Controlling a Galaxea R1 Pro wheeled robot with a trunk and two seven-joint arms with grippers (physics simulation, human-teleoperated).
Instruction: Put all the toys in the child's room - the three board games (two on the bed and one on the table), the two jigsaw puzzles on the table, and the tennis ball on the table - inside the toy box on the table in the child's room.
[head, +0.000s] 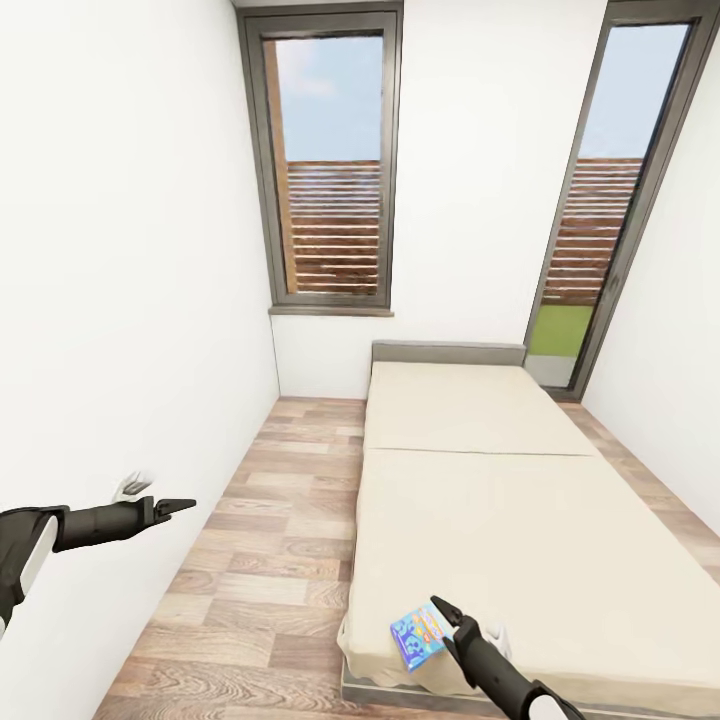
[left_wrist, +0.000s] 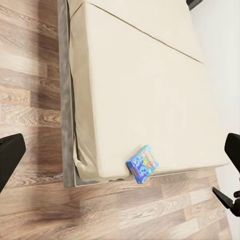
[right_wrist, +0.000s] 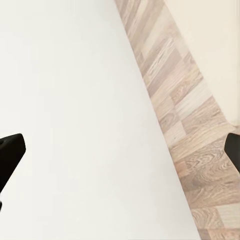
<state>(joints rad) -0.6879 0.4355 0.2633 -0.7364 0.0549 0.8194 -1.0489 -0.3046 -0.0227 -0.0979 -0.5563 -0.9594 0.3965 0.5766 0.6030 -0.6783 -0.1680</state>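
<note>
One board game (head: 418, 636), a flat blue box with colourful print, lies on the near corner of the bed (head: 520, 520), partly over the mattress edge. The left wrist view also shows the board game (left_wrist: 142, 163) at that corner. My right gripper (head: 455, 620) hovers just right of the box without touching it; its fingers (right_wrist: 11, 150) stand wide apart, facing the white wall. My left gripper (head: 165, 503) hangs over the floor near the left wall, with its fingers (left_wrist: 10, 156) spread and nothing between them.
A strip of wood-plank floor (head: 270, 540) runs between the bed and the white left wall (head: 120, 300). Two tall windows (head: 330, 170) stand behind the grey headboard (head: 448, 352). Past the bed on the right is another narrow strip of floor.
</note>
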